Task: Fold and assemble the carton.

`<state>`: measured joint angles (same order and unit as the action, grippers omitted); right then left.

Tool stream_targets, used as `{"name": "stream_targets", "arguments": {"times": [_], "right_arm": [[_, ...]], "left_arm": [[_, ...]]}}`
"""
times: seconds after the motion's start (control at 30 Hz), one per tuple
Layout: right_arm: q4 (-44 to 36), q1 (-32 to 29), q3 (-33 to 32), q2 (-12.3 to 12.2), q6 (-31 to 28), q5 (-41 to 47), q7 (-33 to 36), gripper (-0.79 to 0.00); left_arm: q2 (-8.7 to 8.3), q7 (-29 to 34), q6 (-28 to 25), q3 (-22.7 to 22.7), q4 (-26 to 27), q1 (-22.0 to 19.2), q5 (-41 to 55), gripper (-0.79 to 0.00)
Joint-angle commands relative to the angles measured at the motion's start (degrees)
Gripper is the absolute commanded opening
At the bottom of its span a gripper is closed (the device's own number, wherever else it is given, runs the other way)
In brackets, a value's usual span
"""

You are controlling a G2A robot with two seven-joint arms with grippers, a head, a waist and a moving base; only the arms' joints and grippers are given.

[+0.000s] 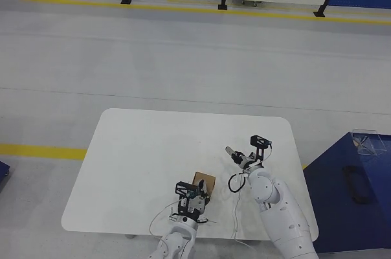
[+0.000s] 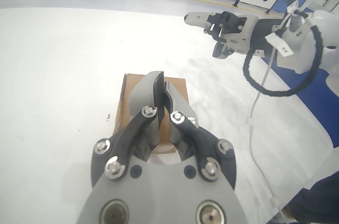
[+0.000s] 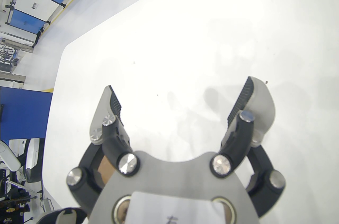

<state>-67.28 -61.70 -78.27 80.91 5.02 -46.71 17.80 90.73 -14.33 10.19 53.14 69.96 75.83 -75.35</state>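
A small brown carton (image 1: 204, 180) lies on the white table (image 1: 150, 149) near its front edge. My left gripper (image 1: 194, 193) sits at the carton's near side. In the left wrist view the left gripper (image 2: 162, 80) hangs over the carton (image 2: 178, 88), shut, its black pads almost touching and nothing visible between them. My right gripper (image 1: 232, 153) is to the right of the carton and farther back, apart from it. It stands open over bare tabletop (image 3: 180, 84), nothing between its fingers. A sliver of brown carton (image 3: 104, 169) shows behind its body.
A blue cabinet (image 1: 357, 188) stands just off the table's right edge. A white cable (image 2: 254, 113) and a black hose loop (image 2: 280, 92) hang from the right arm. The back and left of the table are bare; the front edge is close to the carton.
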Motion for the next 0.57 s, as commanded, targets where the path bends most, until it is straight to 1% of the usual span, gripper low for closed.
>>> {"name": "stream_targets", "arguments": {"times": [0.0, 0.03, 0.1, 0.2, 0.27, 0.3, 0.33, 0.37, 0.4, 0.43, 0.47, 0.53], "right_arm": [[0.00, 0.00, 0.00, 0.00, 0.00, 0.00, 0.00, 0.000], [0.00, 0.00, 0.00, 0.00, 0.00, 0.00, 0.00, 0.000], [0.00, 0.00, 0.00, 0.00, 0.00, 0.00, 0.00, 0.000], [0.00, 0.00, 0.00, 0.00, 0.00, 0.00, 0.00, 0.000], [0.00, 0.00, 0.00, 0.00, 0.00, 0.00, 0.00, 0.000], [0.00, 0.00, 0.00, 0.00, 0.00, 0.00, 0.00, 0.000], [0.00, 0.00, 0.00, 0.00, 0.00, 0.00, 0.00, 0.000], [0.00, 0.00, 0.00, 0.00, 0.00, 0.00, 0.00, -0.001], [0.00, 0.00, 0.00, 0.00, 0.00, 0.00, 0.00, 0.000], [0.00, 0.00, 0.00, 0.00, 0.00, 0.00, 0.00, 0.000], [0.00, 0.00, 0.00, 0.00, 0.00, 0.00, 0.00, 0.000], [0.00, 0.00, 0.00, 0.00, 0.00, 0.00, 0.00, 0.000]], "left_arm": [[0.09, 0.33, 1.15, -0.09, -0.40, -0.49, -0.78, -0.785], [0.17, -0.78, 0.85, -0.19, 0.23, -0.42, -0.48, -0.785], [0.14, -5.63, 2.51, 0.10, 2.17, 0.26, -1.63, -0.785], [-0.03, -14.02, 1.82, 0.84, 6.96, 3.44, -0.16, -0.785], [-0.34, -20.41, 2.22, 1.93, 10.29, 6.84, 0.43, -0.785], [-0.37, -21.38, 2.54, 2.18, 10.85, 7.30, 0.56, -0.471], [-0.37, -21.38, 2.54, 2.18, 10.85, 7.30, 0.56, 0.000], [-0.38, -21.40, 2.42, 2.15, 10.89, 7.21, 0.53, -0.779], [-0.38, -22.45, 2.54, 2.22, 11.07, 7.43, 0.59, -0.772], [-0.38, -22.50, 2.57, 2.23, 11.02, 7.43, 0.60, -0.744], [-0.38, -21.82, 2.56, 2.20, 10.90, 7.35, 0.59, -0.665], [-0.37, -21.34, 2.55, 2.18, 10.84, 7.29, 0.57, -0.543]]}}
